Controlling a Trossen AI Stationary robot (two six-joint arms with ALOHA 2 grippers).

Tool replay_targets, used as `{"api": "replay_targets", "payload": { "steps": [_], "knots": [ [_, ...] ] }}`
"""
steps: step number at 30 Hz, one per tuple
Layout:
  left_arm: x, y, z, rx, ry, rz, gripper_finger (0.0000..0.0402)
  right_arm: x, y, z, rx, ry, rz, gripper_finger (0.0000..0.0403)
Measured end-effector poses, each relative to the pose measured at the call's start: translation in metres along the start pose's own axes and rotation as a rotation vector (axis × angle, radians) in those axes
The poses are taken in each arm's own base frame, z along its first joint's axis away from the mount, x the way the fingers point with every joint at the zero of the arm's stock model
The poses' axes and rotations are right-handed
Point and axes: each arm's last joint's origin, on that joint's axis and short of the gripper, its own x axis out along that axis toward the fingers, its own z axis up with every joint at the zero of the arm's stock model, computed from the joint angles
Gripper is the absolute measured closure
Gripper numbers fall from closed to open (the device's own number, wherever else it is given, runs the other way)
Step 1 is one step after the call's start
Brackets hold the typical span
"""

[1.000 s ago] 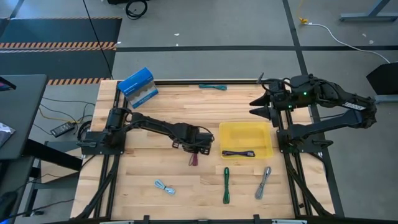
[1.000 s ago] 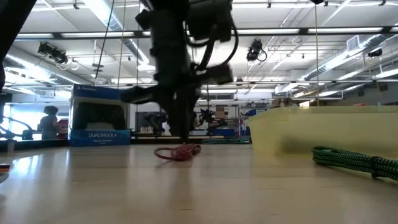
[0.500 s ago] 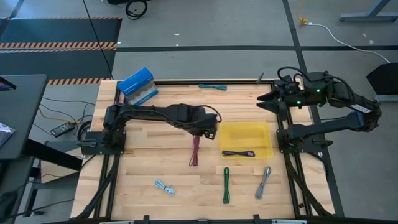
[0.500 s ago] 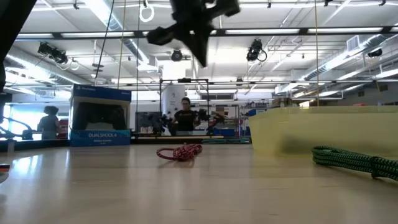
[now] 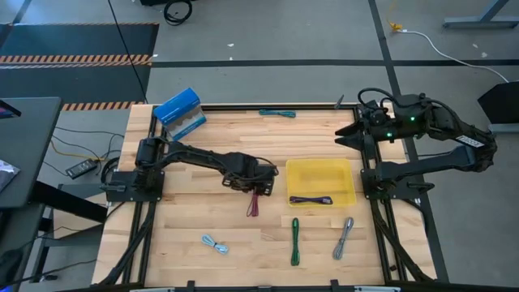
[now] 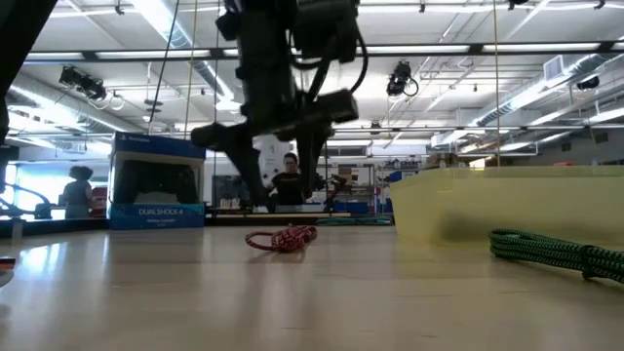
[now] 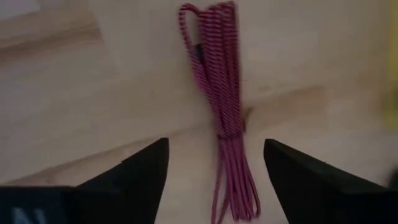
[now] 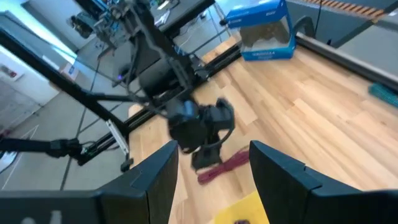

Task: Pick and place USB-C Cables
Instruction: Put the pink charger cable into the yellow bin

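Maroon USB-C cable [image 7: 226,118] lies between the left gripper's [image 7: 214,163] spread fingers.
Looks light, limp, braided; pinch the bundled middle. Right gripper [image 8: 212,163] waits, fingers apart.

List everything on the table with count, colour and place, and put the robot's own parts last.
Maroon cable: 1, maroon, on the wood mid-table, left of the bin, between the open fingers of the left gripper.
Purple cable: 1, purple, inside the bin.
Green cable: 1, green, near edge, below the bin.
Grey cable: 1, grey, right of the green one.
Light blue cable: 1, light blue, near edge, left of centre.
Teal cable: 1, teal, far edge.
Bin: 1, yellow, right of centre.
Box: 1, blue, far left corner.
Left gripper: 1, dark, open above the maroon cable.
Right gripper: 1, dark, open, beyond the bin.
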Motion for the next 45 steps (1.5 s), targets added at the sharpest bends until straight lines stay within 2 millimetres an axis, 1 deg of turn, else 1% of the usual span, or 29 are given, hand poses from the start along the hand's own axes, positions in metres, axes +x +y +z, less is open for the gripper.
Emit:
{"api": "replay_targets", "payload": {
  "steps": [2,6,9,12,16,19,21,23,26,27,30,32,35,37,41,43,45],
  "knots": [
    [0.007,0.003,-0.001,-0.021,-0.002,-0.006,0.0122,0.0,0.0,-0.002,-0.003,0.027,0.008,0.0199],
    [0.019,0.003,-0.001,-0.089,-0.018,-0.084,0.0125,0.0,-0.001,-0.005,-0.022,0.071,0.016,0.0199],
    [0.026,-0.001,-0.003,-0.122,-0.044,-0.118,0.0134,0.0,-0.001,-0.005,-0.027,0.077,0.026,0.0199],
    [0.036,-0.002,-0.007,-0.134,-0.046,-0.101,0.0146,0.0,-0.001,-0.005,-0.029,0.078,0.026,0.0199],
    [0.042,-0.001,-0.013,-0.125,-0.041,-0.065,0.017,0.0,-0.001,-0.005,-0.029,0.079,0.026,0.0199],
    [0.044,0.0,-0.013,-0.116,-0.044,-0.047,0.0202,0.0,-0.001,-0.006,-0.029,0.079,0.026,0.0199],
    [0.044,0.001,-0.013,-0.097,-0.042,-0.043,0.0236,0.0,-0.001,-0.006,-0.029,0.079,0.026,0.0199],
    [0.045,0.002,-0.012,-0.079,-0.04,-0.034,0.0278,0.0,-0.001,-0.006,-0.029,0.079,0.026,0.0199],
    [0.045,0.004,-0.013,-0.038,-0.028,-0.011,0.0357,0.0,-0.001,-0.005,-0.026,0.078,0.027,0.0199],
    [0.046,0.005,-0.013,-0.025,-0.023,-0.001,0.0375,0.0,-0.001,-0.005,-0.022,0.078,0.026,0.0199],
    [0.049,0.007,-0.013,0.013,-0.002,0.02,0.038,0.0,-0.001,-0.005,-0.007,0.075,0.021,0.0199],
    [0.048,0.006,-0.009,0.046,0.031,-0.003,0.038,0.0,-0.001,-0.005,0.008,0.075,0.02,0.0199],
    [0.036,0.003,-0.004,0.085,0.029,-0.044,0.038,0.0,-0.001,-0.005,0.015,0.065,0.021,0.0199],
    [0.023,-0.002,0.001,0.104,-0.006,-0.096,0.0381,0.0,-0.001,-0.004,0.03,0.057,0.02,0.0199],
    [-0.039,-0.016,0.018,0.122,-0.157,-0.334,0.0385,0.0,-0.002,-0.003,0.065,0.03,-0.018,0.0199],
    [-0.065,-0.016,0.025,0.134,-0.248,-0.413,0.0385,0.002,-0.001,-0.001,0.076,0.014,-0.015,0.0199],
    [-0.095,-0.017,0.03,0.157,-0.349,-0.523,0.0385,0.004,0.001,0.003,0.087,-0.013,0.001,0.0199]
  ]
}}
